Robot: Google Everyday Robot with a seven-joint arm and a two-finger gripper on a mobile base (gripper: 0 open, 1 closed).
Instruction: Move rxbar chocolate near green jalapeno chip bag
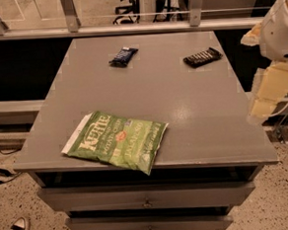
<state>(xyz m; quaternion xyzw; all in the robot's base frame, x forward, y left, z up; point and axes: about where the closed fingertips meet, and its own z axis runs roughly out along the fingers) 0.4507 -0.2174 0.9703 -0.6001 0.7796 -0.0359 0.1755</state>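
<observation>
Hand (269, 96) right of table (198, 118), open; rxbar chocolate (203, 57) at back, blue wrapper (123, 56) leftward, green jalapeno chip bag (117, 141) front.

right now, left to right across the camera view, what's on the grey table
large flat light-green chip bag → long dark brown-black wrapped bar → robot's pale pincer at the picture's far right. The stubby dark blue wrapper lies beyond the bag, overlapping it sideways, so unplaced.

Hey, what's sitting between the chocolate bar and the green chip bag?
Nothing: in the camera view only bare gray tabletop runs between the chocolate bar and chip bag. The tool hangs beyond the table's right edge.
</observation>
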